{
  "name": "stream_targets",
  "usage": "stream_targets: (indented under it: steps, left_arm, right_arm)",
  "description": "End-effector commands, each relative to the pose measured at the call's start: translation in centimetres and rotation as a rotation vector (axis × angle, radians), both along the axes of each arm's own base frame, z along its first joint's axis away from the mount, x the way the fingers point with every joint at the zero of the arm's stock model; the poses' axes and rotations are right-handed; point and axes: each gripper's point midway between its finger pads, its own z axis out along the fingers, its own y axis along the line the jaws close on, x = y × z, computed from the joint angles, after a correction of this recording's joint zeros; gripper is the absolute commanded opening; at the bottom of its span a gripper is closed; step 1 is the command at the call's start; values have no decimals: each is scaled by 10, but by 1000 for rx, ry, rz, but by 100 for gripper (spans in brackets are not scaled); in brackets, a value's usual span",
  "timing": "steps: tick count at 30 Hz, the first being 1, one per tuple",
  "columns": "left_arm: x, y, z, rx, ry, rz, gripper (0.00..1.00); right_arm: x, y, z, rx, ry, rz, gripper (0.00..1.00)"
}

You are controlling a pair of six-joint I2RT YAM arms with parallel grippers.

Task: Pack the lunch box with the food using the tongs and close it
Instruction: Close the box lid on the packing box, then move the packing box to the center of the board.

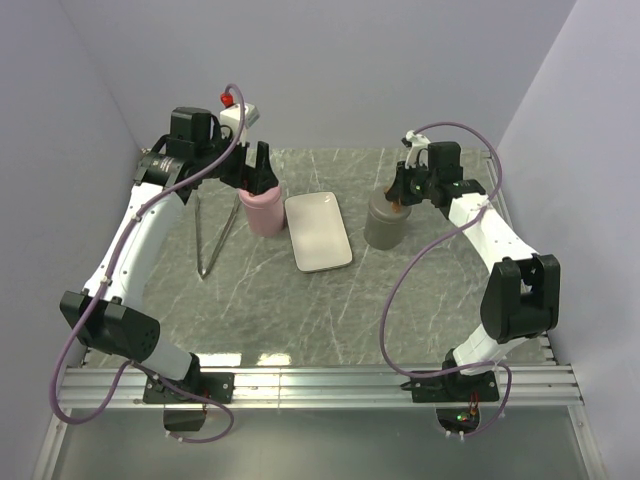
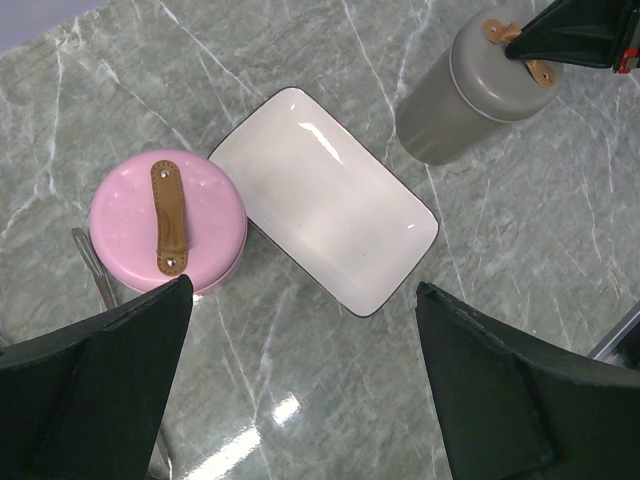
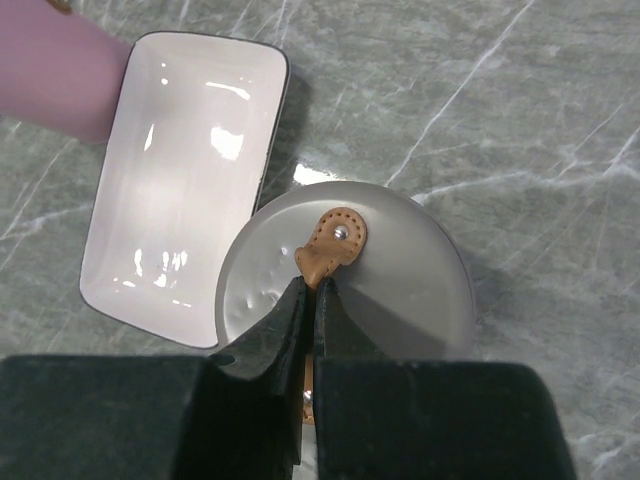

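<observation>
Clamped narrow on the tan leather strap (image 3: 330, 248) atop the grey round lidded canister (image 1: 384, 228): right gripper (image 3: 312, 290), strap pinched between the jaws. Hovering above the grey-green marbled table (image 1: 300, 310), spread wide, holding nothing: left gripper (image 2: 305, 288), over the pink round lidded tub (image 2: 168, 222) and the near edge of the white glossy rectangular tray (image 2: 325, 200) with dark rim. Lying flat on the table just left of the pink tub, touched by neither gripper: long thin silver metal tongs (image 1: 204, 266), narrow V, joined end toward the arm bases. Tray between tub and canister, just beside the tub, near the canister. Both lids on, tan strap across each.
</observation>
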Motion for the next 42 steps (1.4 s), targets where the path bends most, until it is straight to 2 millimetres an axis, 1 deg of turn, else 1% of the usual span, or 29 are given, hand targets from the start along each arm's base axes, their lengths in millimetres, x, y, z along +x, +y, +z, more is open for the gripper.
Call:
stream_targets:
  steps: [1, 2, 5, 6, 9, 11, 12, 15, 17, 20, 23, 24, 25, 26, 27, 28, 29, 30, 31, 32, 34, 35, 37, 38, 40, 41, 42]
  left_arm:
    - [3, -3, 12, -29, -34, -16, 99]
    - [3, -3, 11, -30, -31, -15, 99]
    - [3, -3, 12, -32, -32, -14, 99]
    - [2, -2, 12, -30, -32, -15, 99]
    - [2, -3, 13, -32, -34, -16, 99]
    - [2, -2, 15, -33, -37, -14, 99]
    - [2, -2, 14, -34, -35, -16, 99]
    - [2, -3, 15, -37, -34, -21, 99]
    - [2, -4, 15, -39, -34, -23, 99]
    - [2, -4, 15, -37, -35, -24, 99]
    - [2, -3, 14, -38, -33, -24, 99]
    - [1, -4, 14, -41, -28, -28, 99]
    - [0, -5, 14, -42, -26, -33, 99]
    - [0, -5, 15, -51, -23, -40, 99]
    - [-3, -8, 15, -71, -15, -68, 99]
    - [-3, -9, 16, -83, -13, -83, 99]
    - [-2, -6, 18, -94, -19, -84, 99]
    - [-1, -5, 18, -101, -18, -90, 99]
    - [-3, -8, 20, -144, 6, -98, 100]
    - [1, -1, 20, -158, 6, -85, 99]
    - [0, 2, 22, -205, 24, -98, 99]
    - [4, 9, 22, -218, 24, -82, 99]
    - [7, 15, 21, -236, 40, -69, 99]
    - [9, 20, 21, -250, 48, -64, 99]
    - [9, 25, 20, -276, 64, -57, 99]
    - [9, 30, 22, -292, 64, -55, 99]
    - [10, 32, 20, -303, 73, -49, 99]
  right_arm:
    - [-18, 7, -9, 14, 104, 30, 0]
    - [-18, 8, -7, 17, 104, 29, 0]
    - [-17, 10, 4, 26, 91, 37, 6]
    - [-16, 10, 8, 26, 80, 36, 13]
    - [-13, 11, 21, 48, 64, 13, 22]
    - [-11, 10, 30, 50, 47, 9, 24]
    - [-10, 9, 35, 55, 38, 3, 29]
    - [-7, 8, 49, 63, 7, -11, 37]
    - [-4, 8, 56, 69, -11, -19, 41]
    - [2, 4, 67, 68, -40, -38, 42]
    - [12, -4, 81, 84, -83, -55, 45]
    - [18, -14, 80, 94, -75, -74, 48]
    - [26, -18, 90, 109, -93, -81, 48]
    - [27, -19, 92, 143, -74, -63, 48]
    - [36, -21, 81, 173, -29, -69, 48]
    - [46, -33, 91, 200, -41, -84, 49]
    - [47, -24, 92, 245, -24, -41, 49]
    - [57, -35, 81, 280, 14, -64, 49]
    - [62, -40, 84, 310, 16, -65, 49]
    - [65, -39, 82, 336, 27, -54, 49]
    - [68, -32, 71, 404, 85, -20, 49]
    - [71, -32, 68, 420, 92, -12, 49]
    - [72, -27, 51, 463, 148, -4, 48]
    - [75, -26, 48, 475, 143, 4, 47]
    - [73, -22, 31, 514, 195, 7, 47]
    - [76, -20, 27, 528, 197, 11, 46]
    - [77, -19, 16, 555, 238, -1, 45]
